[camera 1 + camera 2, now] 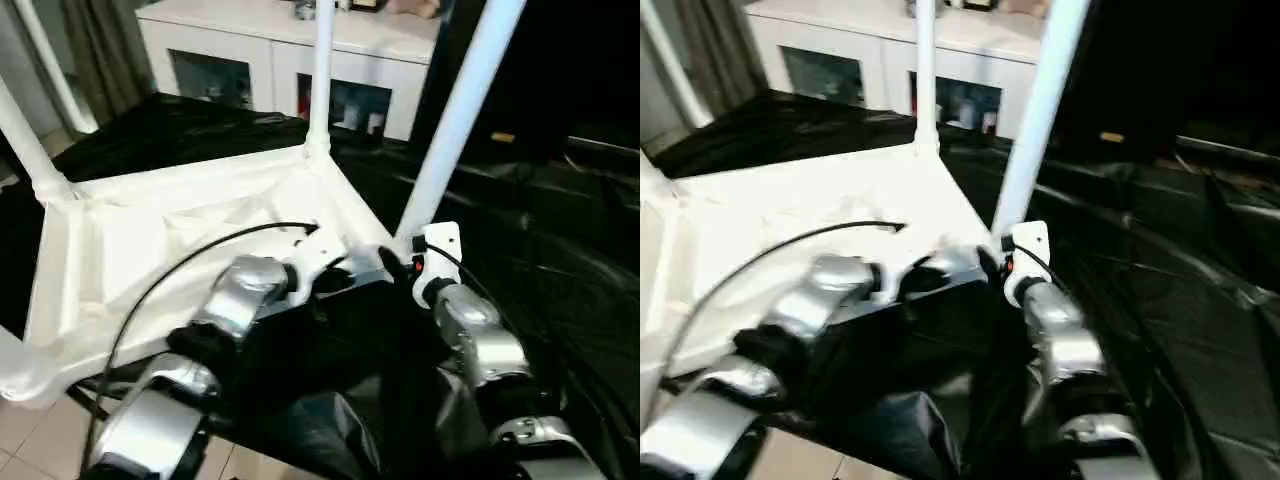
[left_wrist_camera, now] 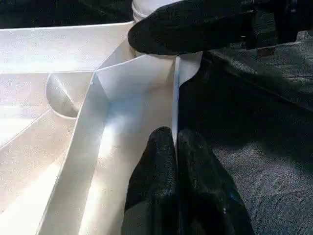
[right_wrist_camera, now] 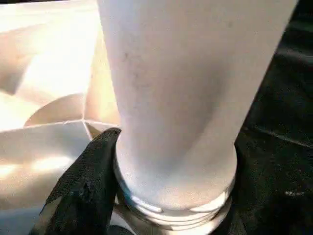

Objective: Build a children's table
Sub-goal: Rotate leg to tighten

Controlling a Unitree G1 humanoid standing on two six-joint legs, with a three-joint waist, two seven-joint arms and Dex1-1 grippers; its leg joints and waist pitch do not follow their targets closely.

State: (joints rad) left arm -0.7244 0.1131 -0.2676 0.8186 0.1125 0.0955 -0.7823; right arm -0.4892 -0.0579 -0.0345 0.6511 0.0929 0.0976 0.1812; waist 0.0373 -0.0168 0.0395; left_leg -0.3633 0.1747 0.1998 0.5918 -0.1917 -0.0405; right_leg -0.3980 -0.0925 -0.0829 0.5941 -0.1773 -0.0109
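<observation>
1. The tabletop [image 1: 190, 250] lies upside down in the left and middle of the head views, ribbed underside up, on a counter draped in black sheeting [image 1: 560, 270].
2. Legs stand upright from its corner sockets: the near-right leg [image 1: 455, 120] slants to the top edge, a far leg [image 1: 322, 70] rises at top centre, and another leg [image 1: 25, 140] stands at the left edge.
3. The right end effector [image 1: 400, 262] sits at the base of the near-right leg; in the right wrist view one black finger [image 3: 88, 186] lies against the leg's threaded foot, and the jaws are spread around it.
4. The left end effector [image 2: 176, 161] has its fingers pressed together, pinching the tabletop's thin edge wall near that same corner.
5. A white glass-doored cabinet [image 1: 270, 60] stands behind, at upper centre.
6. A black cable [image 1: 190, 265] arcs over the left forearm.
7. The leg tops are cut off by the frame, and the right eye view is blurred.
</observation>
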